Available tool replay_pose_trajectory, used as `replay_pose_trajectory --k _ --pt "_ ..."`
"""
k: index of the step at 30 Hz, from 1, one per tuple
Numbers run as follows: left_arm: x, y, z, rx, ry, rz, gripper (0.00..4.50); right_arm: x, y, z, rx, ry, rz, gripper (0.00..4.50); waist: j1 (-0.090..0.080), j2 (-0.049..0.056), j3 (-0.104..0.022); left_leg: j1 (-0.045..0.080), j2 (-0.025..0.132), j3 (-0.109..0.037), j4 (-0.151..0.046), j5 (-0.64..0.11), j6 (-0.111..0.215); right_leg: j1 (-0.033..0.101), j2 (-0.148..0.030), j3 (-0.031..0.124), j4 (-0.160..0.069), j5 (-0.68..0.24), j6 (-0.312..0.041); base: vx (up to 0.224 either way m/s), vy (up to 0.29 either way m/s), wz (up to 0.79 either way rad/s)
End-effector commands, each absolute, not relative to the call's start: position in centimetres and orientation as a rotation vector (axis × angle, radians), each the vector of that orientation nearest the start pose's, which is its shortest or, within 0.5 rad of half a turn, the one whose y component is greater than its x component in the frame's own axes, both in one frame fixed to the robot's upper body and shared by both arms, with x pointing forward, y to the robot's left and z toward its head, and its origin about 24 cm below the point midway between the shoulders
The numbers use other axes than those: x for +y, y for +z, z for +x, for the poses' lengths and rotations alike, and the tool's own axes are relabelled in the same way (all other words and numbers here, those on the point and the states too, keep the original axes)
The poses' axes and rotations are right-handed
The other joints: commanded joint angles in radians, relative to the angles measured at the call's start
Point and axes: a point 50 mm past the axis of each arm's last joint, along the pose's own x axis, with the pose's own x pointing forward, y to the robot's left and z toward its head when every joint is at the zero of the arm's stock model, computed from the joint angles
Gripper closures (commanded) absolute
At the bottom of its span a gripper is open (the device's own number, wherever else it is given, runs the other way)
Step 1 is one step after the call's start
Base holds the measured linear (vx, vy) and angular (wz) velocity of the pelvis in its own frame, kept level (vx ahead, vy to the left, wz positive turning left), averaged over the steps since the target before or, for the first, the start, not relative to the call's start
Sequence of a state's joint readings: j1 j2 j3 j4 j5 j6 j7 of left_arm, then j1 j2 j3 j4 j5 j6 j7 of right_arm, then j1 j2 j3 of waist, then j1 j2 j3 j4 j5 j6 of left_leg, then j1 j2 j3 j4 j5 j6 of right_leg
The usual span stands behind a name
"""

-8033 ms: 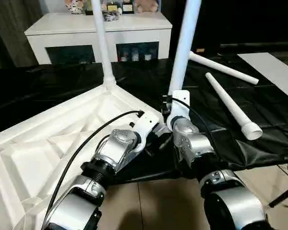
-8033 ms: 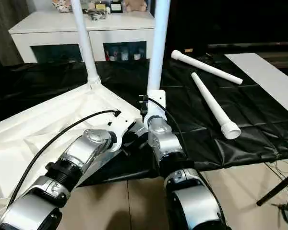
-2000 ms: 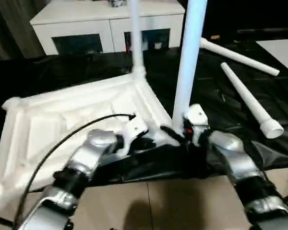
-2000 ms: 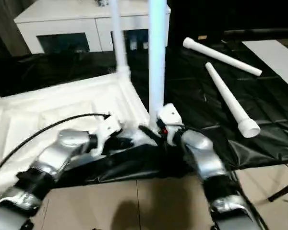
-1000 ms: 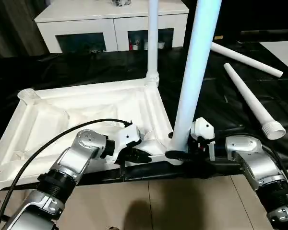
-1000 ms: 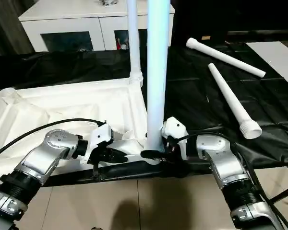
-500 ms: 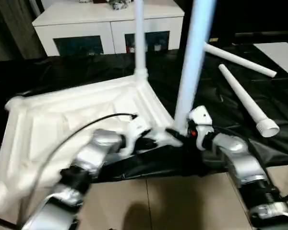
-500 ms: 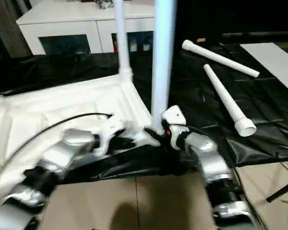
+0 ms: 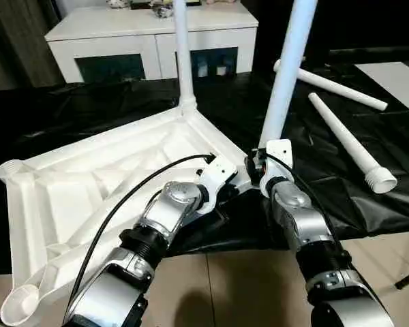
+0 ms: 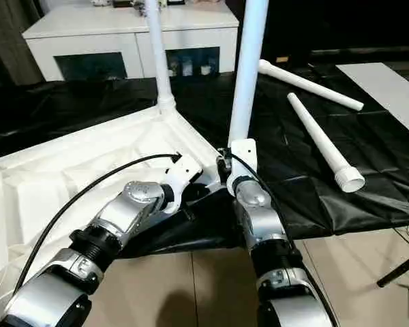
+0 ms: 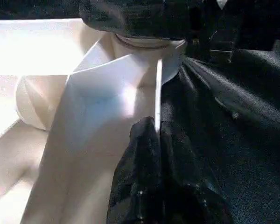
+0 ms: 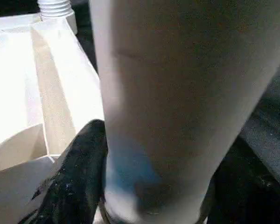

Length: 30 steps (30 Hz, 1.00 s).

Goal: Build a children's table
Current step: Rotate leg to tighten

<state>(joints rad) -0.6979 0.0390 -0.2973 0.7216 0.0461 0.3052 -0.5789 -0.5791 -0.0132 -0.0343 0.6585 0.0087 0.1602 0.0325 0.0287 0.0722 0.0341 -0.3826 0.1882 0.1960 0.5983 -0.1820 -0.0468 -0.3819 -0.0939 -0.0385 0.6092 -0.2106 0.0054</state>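
Black fingers of your right gripper (image 12: 149,186) are clasping the upright leg (image 9: 286,82) at the near corner socket; your left gripper (image 11: 156,135) is pinching the tabletop (image 9: 95,191) rim beside it. The top is lying ribbed side up on black sheeting (image 9: 395,129), a second leg (image 9: 182,54) standing at the far corner. Two loose legs (image 9: 344,139) are lying close together to the right.
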Motion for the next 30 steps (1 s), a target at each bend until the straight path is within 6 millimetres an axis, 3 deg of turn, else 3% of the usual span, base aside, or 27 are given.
replay_pose_trajectory --k 1,3,7,8,9,13,15,20,22,24,30 --pt "6.4 3.5 34.3 0.462 -0.755 0.303 4.5 -9.8 2.5 34.1 0.329 0.232 0.044 1.11 -0.004 -0.013 -0.05 0.019 0.03 -0.023 -0.087 -0.302 0.004 0.022 -0.044 0.026 -0.091 -0.235 -0.171 0.0 0.0 0.0" --pt "6.6 3.5 34.3 0.459 -0.769 0.312 4.5 -10.0 2.9 34.2 0.308 0.247 0.049 0.93 -0.009 -0.014 -0.051 0.01 0.029 -0.025 -0.087 -0.284 0.017 0.029 -0.044 0.024 -0.086 -0.204 -0.176 0.0 0.0 0.0" --pt "7.2 3.6 33.9 0.458 -0.851 0.317 4.5 -10.6 4.0 34.5 0.258 0.331 0.033 0.66 -0.018 -0.016 -0.055 0.009 0.029 -0.023 -0.08 -0.241 0.036 0.031 -0.044 0.023 -0.081 -0.137 -0.21 0.0 0.0 0.0" --pt "7.2 3.8 33.4 0.414 -0.946 0.31 4.5 -11.1 4.4 34.3 0.247 0.456 -0.009 0.66 -0.019 -0.016 -0.057 0.008 0.03 -0.021 -0.078 -0.214 0.047 0.032 -0.044 0.023 -0.078 -0.103 -0.223 0.0 0.0 0.0" --pt "7.3 3.7 33.2 0.418 -0.963 0.304 4.5 -11.4 4.5 34.2 0.251 0.486 -0.018 0.66 -0.017 -0.019 -0.057 0.003 0.029 -0.021 -0.074 -0.194 0.067 0.039 -0.044 0.022 -0.075 -0.07 -0.233 0.0 0.0 0.0" --pt "7.8 3.7 32.4 0.412 -1.076 0.299 4.5 -12.5 4.9 33.3 0.259 0.649 -0.084 0.66 -0.012 -0.018 -0.06 0.005 0.032 -0.017 -0.065 -0.13 0.118 0.04 -0.043 0.022 -0.064 0.026 -0.262 0.0 0.0 0.0" --pt "8.0 3.9 31.6 0.398 -1.176 0.305 4.5 -13.1 5.1 32.7 0.257 0.743 -0.143 0.66 -0.008 -0.018 -0.06 0.008 0.034 -0.016 -0.065 -0.131 0.122 0.038 -0.044 0.023 -0.063 0.023 -0.271 0.0 0.0 0.0" --pt "8.9 4.4 29.6 0.424 -1.397 0.278 4.5 -14.2 5.3 30.8 0.282 0.965 -0.249 0.66 0.006 -0.015 -0.053 0.015 0.042 -0.013 -0.072 -0.189 0.096 0.029 -0.041 0.025 -0.069 -0.07 -0.267 0.0 0.0 0.0" --pt "9.8 4.5 28.8 0.475 -1.466 0.29 4.5 -15.1 5.3 29.6 0.337 1.097 -0.29 0.66 0.011 -0.017 -0.05 0.014 0.044 -0.014 -0.078 -0.216 0.078 0.033 -0.041 0.025 -0.069 -0.115 -0.253 0.0 0.0 0.0" --pt "10.2 4.5 28.7 0.49 -1.477 0.3 4.5 -15.4 5.4 29.2 0.355 1.136 -0.302 0.66 0.015 -0.013 -0.049 0.021 0.047 -0.013 -0.079 -0.234 0.072 0.026 -0.04 0.028 -0.071 -0.126 -0.251 0.0 0.0 0.0" --pt "11.0 4.5 28.7 0.505 -1.466 0.317 4.5 -16.2 5.6 28.7 0.398 1.222 -0.336 0.66 0.019 -0.019 -0.049 0.017 0.042 -0.012 -0.075 -0.21 0.066 0.027 -0.044 0.029 -0.071 -0.123 -0.253 0.0 0.0 0.0"
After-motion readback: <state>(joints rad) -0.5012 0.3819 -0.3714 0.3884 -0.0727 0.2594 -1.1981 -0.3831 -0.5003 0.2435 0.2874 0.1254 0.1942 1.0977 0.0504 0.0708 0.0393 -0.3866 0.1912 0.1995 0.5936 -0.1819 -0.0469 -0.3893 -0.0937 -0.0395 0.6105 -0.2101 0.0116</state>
